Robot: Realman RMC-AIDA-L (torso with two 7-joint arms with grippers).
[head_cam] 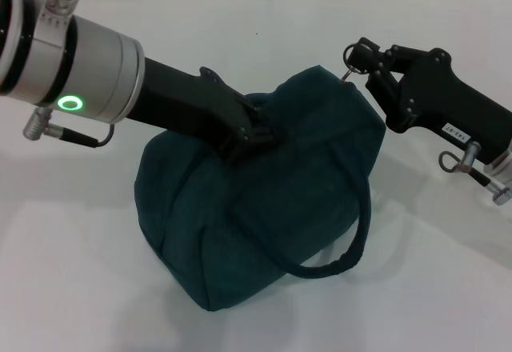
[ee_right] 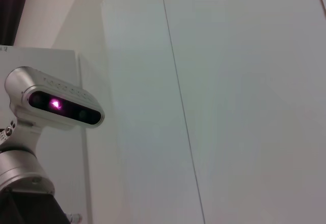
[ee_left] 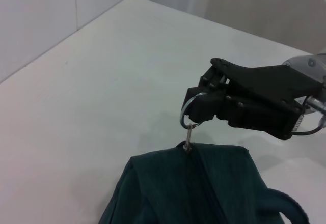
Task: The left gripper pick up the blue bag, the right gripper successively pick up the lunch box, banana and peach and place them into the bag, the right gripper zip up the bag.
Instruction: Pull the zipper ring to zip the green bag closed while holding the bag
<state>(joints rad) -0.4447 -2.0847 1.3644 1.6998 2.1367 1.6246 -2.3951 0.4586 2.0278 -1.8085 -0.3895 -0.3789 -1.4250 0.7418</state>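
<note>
From the head view, the blue bag [head_cam: 264,200] sits zipped shut mid-bench [head_cam: 72,272], the left gripper [head_cam: 254,134] closing on its top fabric, while the right gripper [head_cam: 358,58] pinches the metal ring zip pull [head_cam: 350,72] at the bag's far end; a small white label [head_cam: 456,134] on that claw is too tiny to read. The left wrist view shows the ring [ee_left: 189,113] caught in the right gripper's [ee_left: 199,108] closed jaws, just above the bag [ee_left: 193,188]. The right wrist view shows only a wall [ee_right: 229,81] and a grey camera head [ee_right: 56,104] with a pink light, no writing.
</note>
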